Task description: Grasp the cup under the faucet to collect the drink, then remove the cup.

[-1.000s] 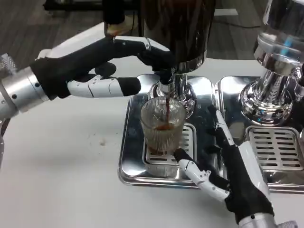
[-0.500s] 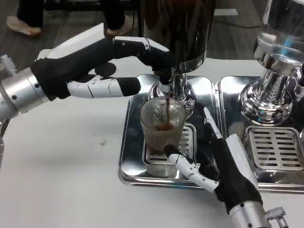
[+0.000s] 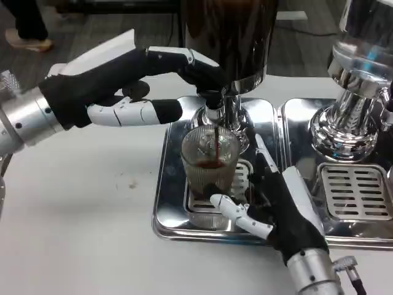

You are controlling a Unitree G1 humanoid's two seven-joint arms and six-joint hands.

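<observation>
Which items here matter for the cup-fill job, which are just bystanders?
In the job:
cup under the faucet, dark drink streaming in
left hand at the faucet
right hand open beside the cup
drip tray

Bystanders:
second dispenser
second drip tray

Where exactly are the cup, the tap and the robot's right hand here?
cup (image 3: 212,175), head view, on its ribbed glass side.
tap (image 3: 214,109), head view, on the spout above the cup.
right hand (image 3: 279,212), head view, on the black palm beside the cup.
</observation>
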